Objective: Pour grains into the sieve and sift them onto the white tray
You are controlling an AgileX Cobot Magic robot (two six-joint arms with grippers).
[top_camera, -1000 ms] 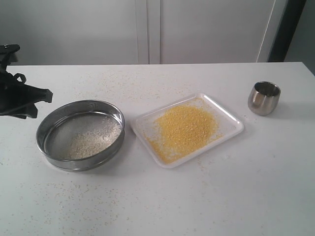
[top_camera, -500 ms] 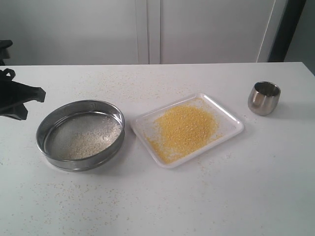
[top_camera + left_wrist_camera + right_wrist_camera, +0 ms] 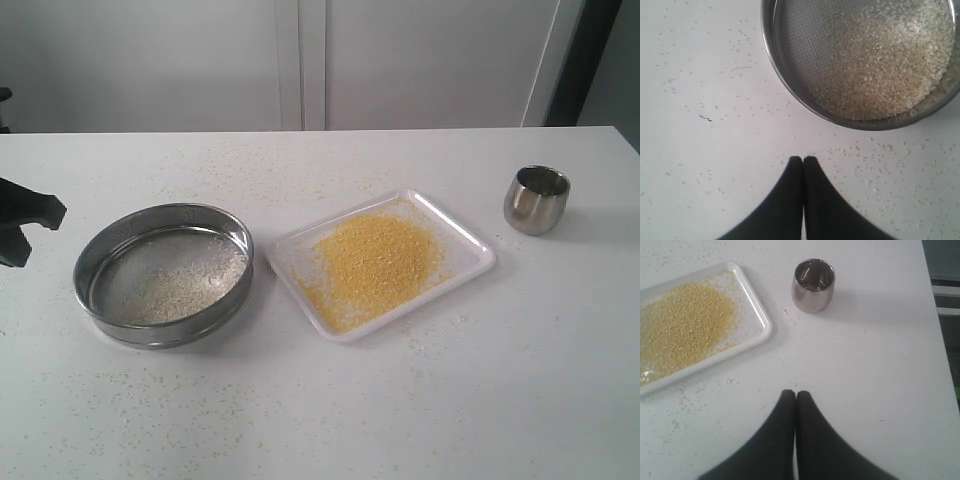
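Fine golden-yellow grains (image 3: pixel 375 262) lie heaped on a flat white rectangular tray (image 3: pixel 290 252) mid-way along the white table (image 3: pixel 500 390), a round steel mesh sieve (image 3: pixel 160 335) just beside it; the black left gripper (image 3: pixel 803 160) and right gripper (image 3: pixel 792 394) are pinched closed, empty.

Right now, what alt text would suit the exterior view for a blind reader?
A round steel sieve holding pale grains sits beside a white tray spread with yellow grains on a white table. A small steel cup stands apart at right; the left gripper peeks in at left.
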